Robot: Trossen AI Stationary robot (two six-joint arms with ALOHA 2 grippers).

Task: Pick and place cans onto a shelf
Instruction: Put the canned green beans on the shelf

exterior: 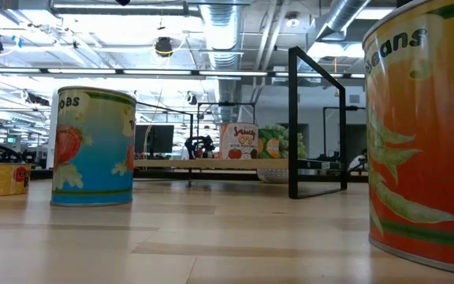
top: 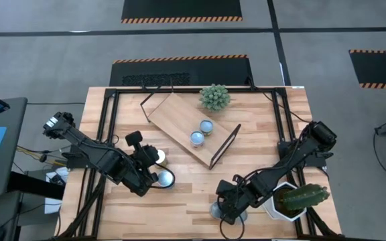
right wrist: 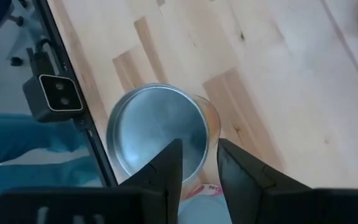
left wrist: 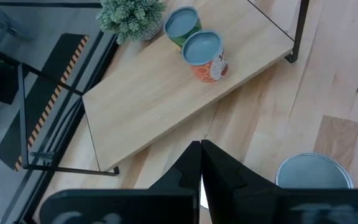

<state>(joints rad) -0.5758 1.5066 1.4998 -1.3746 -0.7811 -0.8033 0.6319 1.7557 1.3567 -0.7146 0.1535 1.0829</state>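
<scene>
Nearest the low camera looms an orange bean-labelled metal can [exterior: 424, 134]. Left gripper [top: 147, 175] is clenched empty beside a silver-topped can [top: 165, 178]. Two pale-blue-topped cans [top: 202, 133] stand on the light wooden shelf [top: 173, 114]. Right gripper [right wrist: 199, 163] hangs parted over a silvery can [right wrist: 157, 127].

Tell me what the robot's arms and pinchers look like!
Both arms, left arm and right arm, are black, chunky and jointed, with thin cables along them. The left gripper and right gripper each end in two flat, pointed black fingers.
</scene>
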